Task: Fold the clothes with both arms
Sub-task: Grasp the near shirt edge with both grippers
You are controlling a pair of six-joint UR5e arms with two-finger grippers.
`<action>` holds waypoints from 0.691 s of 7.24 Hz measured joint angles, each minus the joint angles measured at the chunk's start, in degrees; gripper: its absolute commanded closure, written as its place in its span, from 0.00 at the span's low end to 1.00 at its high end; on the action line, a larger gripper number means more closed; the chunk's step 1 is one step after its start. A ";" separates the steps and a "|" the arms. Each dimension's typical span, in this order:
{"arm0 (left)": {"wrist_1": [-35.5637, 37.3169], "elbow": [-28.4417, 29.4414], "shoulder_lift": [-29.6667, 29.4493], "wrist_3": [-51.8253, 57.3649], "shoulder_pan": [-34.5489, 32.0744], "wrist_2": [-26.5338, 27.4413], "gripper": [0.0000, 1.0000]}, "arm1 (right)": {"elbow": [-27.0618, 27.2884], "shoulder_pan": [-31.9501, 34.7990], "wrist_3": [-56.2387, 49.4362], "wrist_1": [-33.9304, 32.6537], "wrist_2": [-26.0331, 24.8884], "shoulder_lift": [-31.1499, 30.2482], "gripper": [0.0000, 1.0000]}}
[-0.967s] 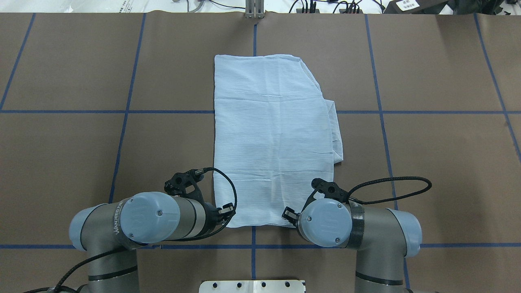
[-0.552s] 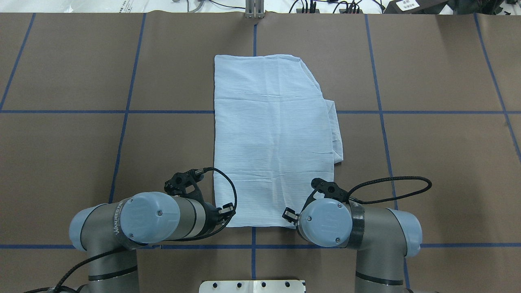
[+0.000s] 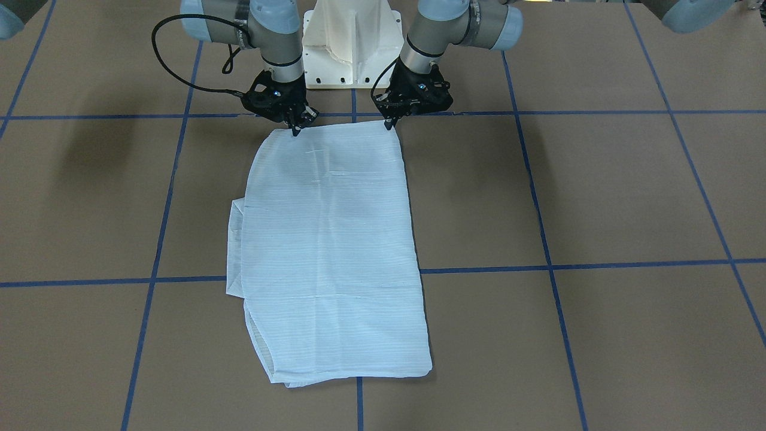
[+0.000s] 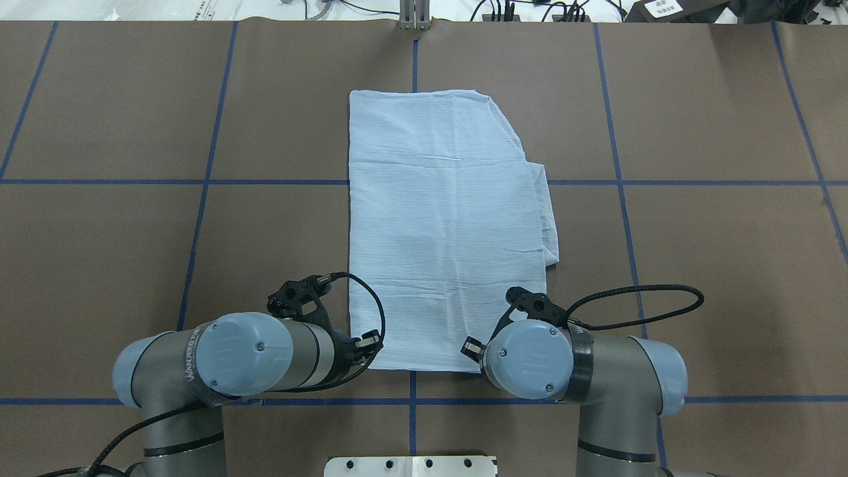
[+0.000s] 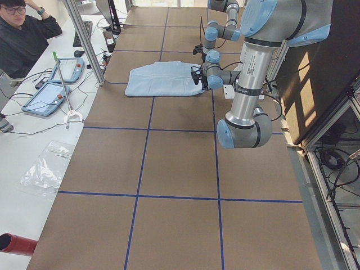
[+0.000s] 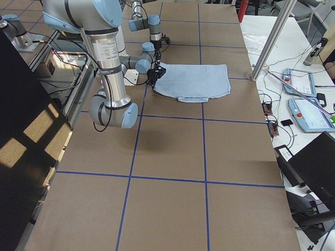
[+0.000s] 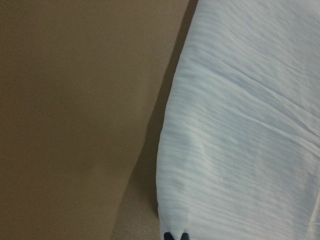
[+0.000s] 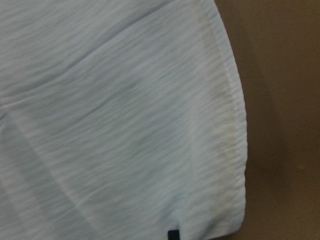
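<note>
Facing the robot, the pale-blue, finely striped shirt (image 3: 332, 251) is lying flat on the brown table (image 3: 598, 197) as a long folded rectangle. The left gripper (image 3: 392, 124) and right gripper (image 3: 295, 130) are pinching its near corners. Overhead, an under-layer is jutting from its right side. Wrist views are showing fingertips (image 7: 172, 236) together on the hem.

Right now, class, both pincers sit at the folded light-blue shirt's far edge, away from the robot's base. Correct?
No. The left pincer and right pincer sit at the folded light-blue shirt's near edge, beside the base; the exterior front-facing view shows it.
</note>
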 measured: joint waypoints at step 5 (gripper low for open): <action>1.10 -3.45 0.50 0.00 -0.39 -0.26 1.00 | 6.23 1.76 0.18 -0.21 1.06 -0.76 1.00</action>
